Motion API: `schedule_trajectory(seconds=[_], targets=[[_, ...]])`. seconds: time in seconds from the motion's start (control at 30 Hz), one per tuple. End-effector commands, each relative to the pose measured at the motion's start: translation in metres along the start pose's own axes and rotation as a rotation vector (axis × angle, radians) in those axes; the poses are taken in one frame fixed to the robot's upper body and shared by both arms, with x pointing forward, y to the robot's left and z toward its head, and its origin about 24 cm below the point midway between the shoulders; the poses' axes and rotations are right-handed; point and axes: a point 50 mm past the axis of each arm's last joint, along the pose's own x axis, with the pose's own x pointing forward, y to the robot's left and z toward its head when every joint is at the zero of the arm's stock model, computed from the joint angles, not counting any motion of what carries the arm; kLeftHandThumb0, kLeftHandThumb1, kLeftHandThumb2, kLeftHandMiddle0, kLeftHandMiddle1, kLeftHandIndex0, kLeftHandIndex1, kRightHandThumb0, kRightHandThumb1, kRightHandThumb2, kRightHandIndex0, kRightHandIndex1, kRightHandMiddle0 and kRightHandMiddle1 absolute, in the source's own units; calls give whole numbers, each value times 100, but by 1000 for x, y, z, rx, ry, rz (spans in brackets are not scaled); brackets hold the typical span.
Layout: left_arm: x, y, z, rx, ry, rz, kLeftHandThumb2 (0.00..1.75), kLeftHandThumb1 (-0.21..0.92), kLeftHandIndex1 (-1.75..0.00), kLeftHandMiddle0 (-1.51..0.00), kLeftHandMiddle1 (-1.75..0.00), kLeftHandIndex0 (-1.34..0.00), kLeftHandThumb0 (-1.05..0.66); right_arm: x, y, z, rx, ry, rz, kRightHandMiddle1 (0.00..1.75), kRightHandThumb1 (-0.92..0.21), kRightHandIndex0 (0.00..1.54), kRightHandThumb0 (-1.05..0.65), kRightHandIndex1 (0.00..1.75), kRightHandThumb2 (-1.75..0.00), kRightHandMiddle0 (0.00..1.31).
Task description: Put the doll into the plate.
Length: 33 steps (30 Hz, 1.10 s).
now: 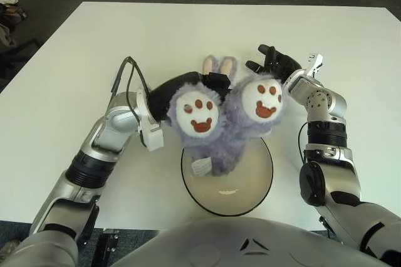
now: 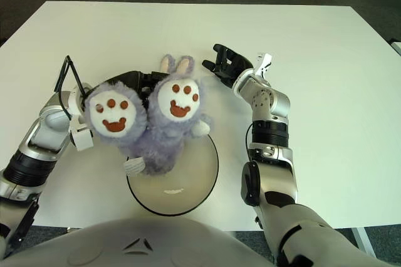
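We look down over a white desk [image 1: 81, 47] from the robot's head. A fluffy purple doll [image 1: 225, 126] is held feet toward us, its two round soles with brown paw prints facing the camera and its pink-lined ears [image 1: 219, 64] pointing away. Its body hangs over the far rim of a shallow, dark-rimmed plate [image 1: 227, 190] that sits on the desk just in front of the robot's chest; a white tag [image 1: 200, 165] dangles from the doll above the plate's left part. We cannot tell whether the doll touches the plate.

The left hand [image 1: 188, 85] is behind the doll's left foot, its dark fingers curled around the plush and holding it.

The right hand [image 1: 274, 63] is just beyond the doll's right foot, on the far right side of it. Its fingers [image 2: 220, 54] are spread wide and hold nothing, clear of the plush in the right eye view.
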Motion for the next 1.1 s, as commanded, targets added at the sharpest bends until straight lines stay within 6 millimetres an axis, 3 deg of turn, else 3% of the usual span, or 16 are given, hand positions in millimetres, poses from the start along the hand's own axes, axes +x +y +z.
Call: schedule_trajectory(seconds=[0.0,0.27,0.73,1.07], targets=[[3,4,1,75,-49,-9,162,6,-175,-80,-175,-57,0,2,-2,-3,9,17,-8,143,-12,20,-8,109,-137,22],[9,0,-3,140,-96,-2,159,9,-175,-79,-173,-55,0,5,-5,-3,16,23,-10,143,-11,21,-9,109,-136,22],[11,-6,-29,-41,96,102,159,7,-175,-82,-169,-56,0,9,-10,2,13,22,-28,141,-12,18,-8,106,-137,19],[22,12,-49,-7,118,42,165,0,-175,-88,-166,-61,0,13,-6,15,-6,13,-35,142,-11,18,-5,116,-138,17]])
